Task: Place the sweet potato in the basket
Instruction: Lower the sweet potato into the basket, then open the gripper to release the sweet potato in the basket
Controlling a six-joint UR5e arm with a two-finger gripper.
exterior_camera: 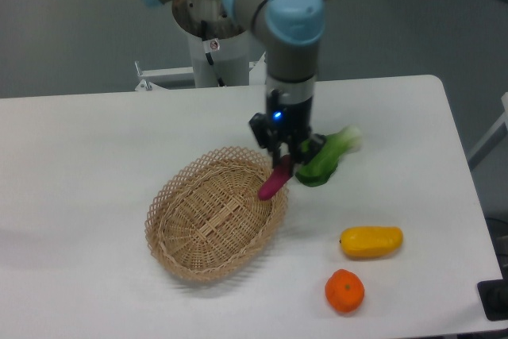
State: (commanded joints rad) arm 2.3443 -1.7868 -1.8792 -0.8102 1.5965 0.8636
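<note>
In the fixed camera's view the gripper (282,158) has its fingers closed on the upper end of the sweet potato (274,182), which hangs tilted over the right rim of the basket (167,204), its lower tip just inside the weave. The pick-up looks done, and what remains, as I judge it, is moving further over the basket's middle and letting go. A leafy green vegetable (327,158) lies on the worktop (95,140) just right of the basket.

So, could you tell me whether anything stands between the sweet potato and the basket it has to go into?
Nothing visible does. The end effector holds the sweet potato over the basket's right rim, and the basket looks empty. The leafy green vegetable lies outside, to the right, out of the way.
</note>
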